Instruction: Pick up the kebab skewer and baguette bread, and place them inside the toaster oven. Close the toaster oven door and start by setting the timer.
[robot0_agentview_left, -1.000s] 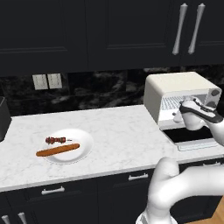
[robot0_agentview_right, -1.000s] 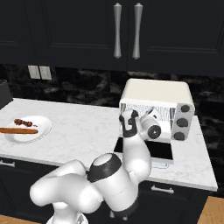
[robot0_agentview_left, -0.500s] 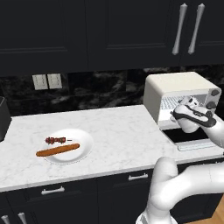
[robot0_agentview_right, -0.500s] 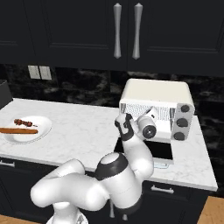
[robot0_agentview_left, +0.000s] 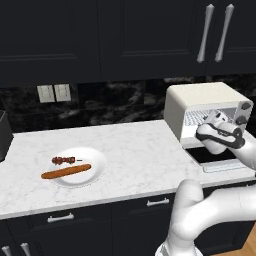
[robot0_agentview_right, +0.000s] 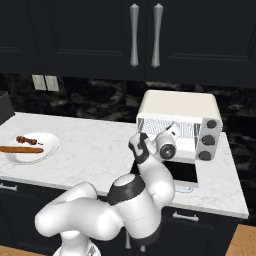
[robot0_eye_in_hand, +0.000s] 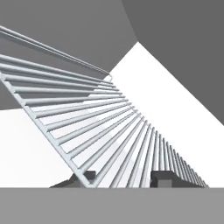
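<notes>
The kebab skewer (robot0_agentview_left: 64, 160) (robot0_agentview_right: 29, 140) and the baguette bread (robot0_agentview_left: 66, 171) (robot0_agentview_right: 21, 149) lie side by side on a white plate (robot0_agentview_left: 95, 162) (robot0_agentview_right: 47, 145) at the counter's left. The cream toaster oven (robot0_agentview_left: 200, 97) (robot0_agentview_right: 177, 105) stands at the right. Its toaster oven door (robot0_agentview_left: 220, 155) (robot0_agentview_right: 182, 172) is folded down flat. My gripper (robot0_agentview_left: 210, 121) (robot0_agentview_right: 174, 132) (robot0_eye_in_hand: 124, 178) is at the oven mouth, far from the plate. Its two tips stand apart on either side of wires at the front corner of the wire rack (robot0_eye_in_hand: 96, 127). Nothing is held.
A dark slot toaster (robot0_agentview_left: 4, 135) (robot0_agentview_right: 4, 105) sits at the far left edge. Wall outlets (robot0_agentview_left: 54, 93) are on the black backsplash. Dark upper cabinets hang over the marble counter (robot0_agentview_left: 135, 150), which has free room between the plate and the oven. Knobs (robot0_agentview_right: 210, 140) line the oven's right side.
The hand has sunk slightly at the oven mouth. The plate, skewer and bread lie as before.
</notes>
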